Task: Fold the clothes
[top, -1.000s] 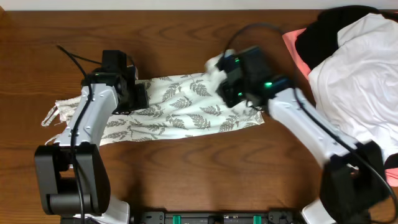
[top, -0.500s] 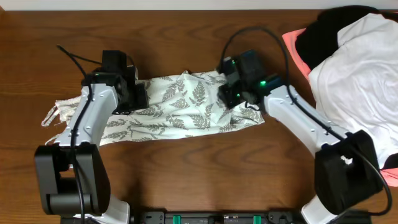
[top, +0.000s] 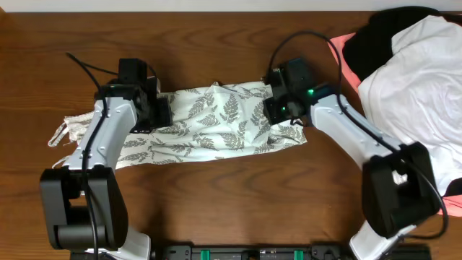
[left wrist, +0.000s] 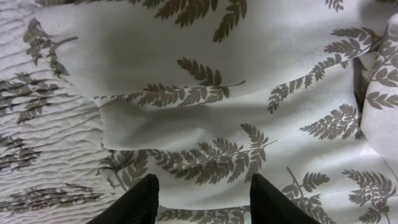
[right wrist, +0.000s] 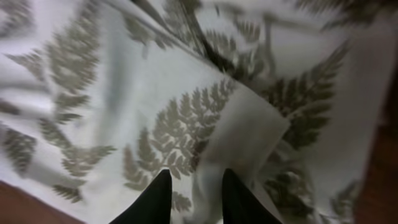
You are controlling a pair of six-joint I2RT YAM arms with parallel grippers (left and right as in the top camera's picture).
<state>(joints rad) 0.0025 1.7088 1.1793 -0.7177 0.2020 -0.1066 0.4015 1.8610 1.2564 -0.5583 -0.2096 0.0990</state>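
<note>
From overhead you see the fern-print garment [top: 216,130] lying as a long band across the middle of the wooden table [top: 231,202]. The left gripper [top: 153,112] sits over its left part, and the right gripper [top: 276,110] is at its bunched right end. That view hides both sets of fingertips under the wrists.

Your left wrist camera fills the gap. There the left gripper [left wrist: 205,200] has its jaws part open and released, with leaf-printed cloth lying beneath, crinkled toward the left.

The right wrist camera is blurred. Even so, the right gripper [right wrist: 198,198] shows its jaws drawn close with a folded flap of the garment running down between them, but it is not yet grasping the fabric.

Only overhead shows the heap at the far right: a plain white garment [top: 411,87] over a black garment [top: 375,36] and a coral-pink garment [top: 338,47]. The frame edge cuts the heap off.
</note>
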